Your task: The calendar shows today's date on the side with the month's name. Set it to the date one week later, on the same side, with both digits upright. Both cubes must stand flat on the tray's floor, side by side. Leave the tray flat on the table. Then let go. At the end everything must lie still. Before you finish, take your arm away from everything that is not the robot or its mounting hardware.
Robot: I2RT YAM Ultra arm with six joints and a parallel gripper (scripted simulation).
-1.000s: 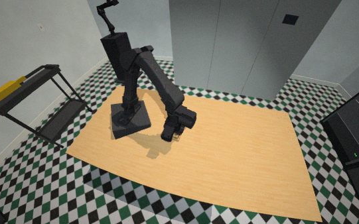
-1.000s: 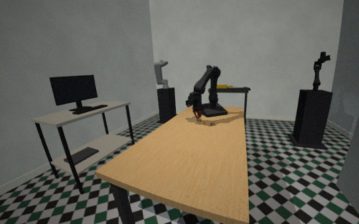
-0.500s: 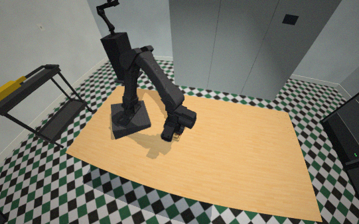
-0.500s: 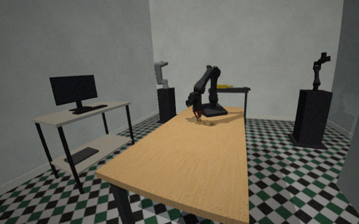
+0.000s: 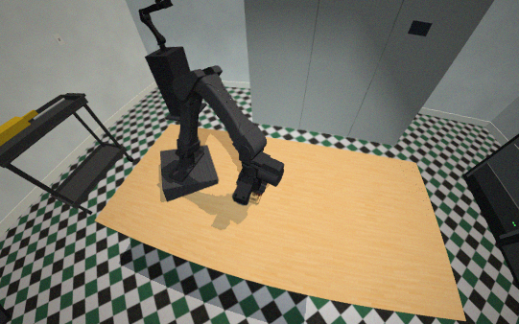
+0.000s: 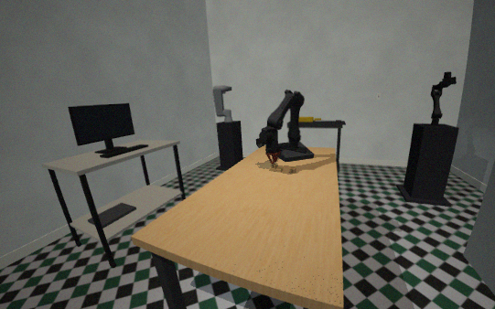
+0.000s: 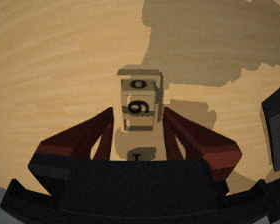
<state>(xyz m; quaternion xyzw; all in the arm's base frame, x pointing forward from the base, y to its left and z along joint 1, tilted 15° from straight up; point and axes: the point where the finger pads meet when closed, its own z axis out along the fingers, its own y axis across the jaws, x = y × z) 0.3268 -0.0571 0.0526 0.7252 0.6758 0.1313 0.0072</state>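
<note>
Jaws [image 5: 255, 196] [image 6: 273, 165] part-open, gripping nothing; arm shd align sq. w/ numbered cube [image 7: 138, 106] inside tray [image 7: 138, 72] b4 closing gently.

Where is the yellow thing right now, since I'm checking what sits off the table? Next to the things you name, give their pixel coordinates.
In the top view, the yellow object [image 5: 7, 130] [image 6: 306, 120] lies on the dark cart's [image 5: 6, 154] upper shelf, at far left, beside the wall.
</note>
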